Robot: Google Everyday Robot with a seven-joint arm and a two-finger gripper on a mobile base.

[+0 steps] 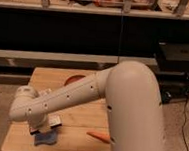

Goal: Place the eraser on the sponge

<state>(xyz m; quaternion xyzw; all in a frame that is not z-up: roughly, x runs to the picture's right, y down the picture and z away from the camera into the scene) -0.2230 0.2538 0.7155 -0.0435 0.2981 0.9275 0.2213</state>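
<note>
Eraser (54, 121): read as the small pale block with a dark edge at the arm's low end, just above the blue sponge (45, 138) and at its upper right edge (contact between the two cannot be told). The sponge lies flat near the front left of the wooden table (78, 119). The gripper (42, 129) sits directly over the sponge, mostly hidden under the wrist; whether it is open or closed, or has hold of the block, cannot be told. The white arm (81, 95) reaches from a bulky upper link at right, down and leftward across the table, bending at a rounded joint by the left edge. An orange object (99, 136) lies right of the sponge, apart from it. A red dish (75, 80) is at the table's back edge.
</note>
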